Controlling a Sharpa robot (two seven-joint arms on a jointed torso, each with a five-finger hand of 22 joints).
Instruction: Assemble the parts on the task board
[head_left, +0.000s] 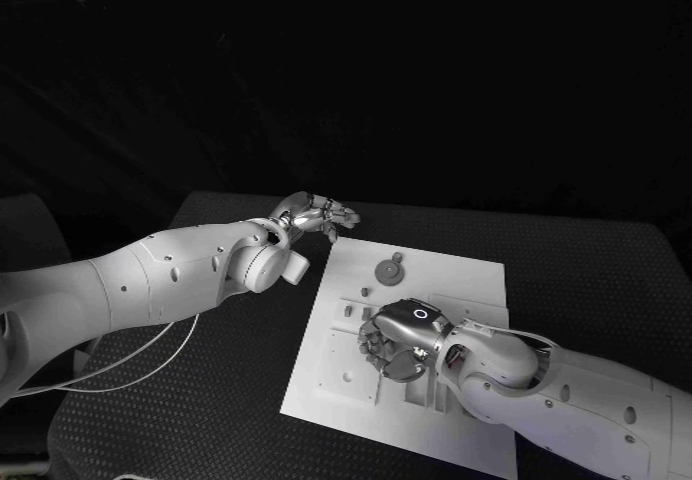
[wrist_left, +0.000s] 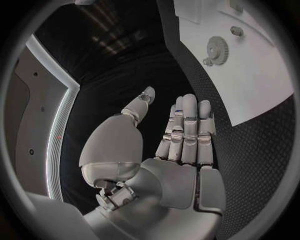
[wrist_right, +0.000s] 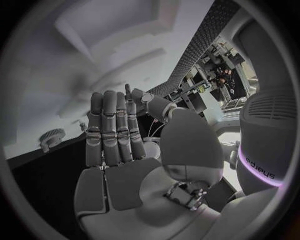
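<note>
With the left robot hand (head_left: 320, 213) open and empty off the board (head_left: 476, 275), the right robot hand (head_left: 400, 343), curled over the board's fixtures, should reach carefully toward the gear (head_left: 389, 269).

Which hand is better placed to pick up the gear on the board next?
Probably the left. The left hand hovers open just off the board's far corner, close to the gear. The right hand hangs over the board's middle fixtures, further from the gear, with its fingers curled downward.
</note>
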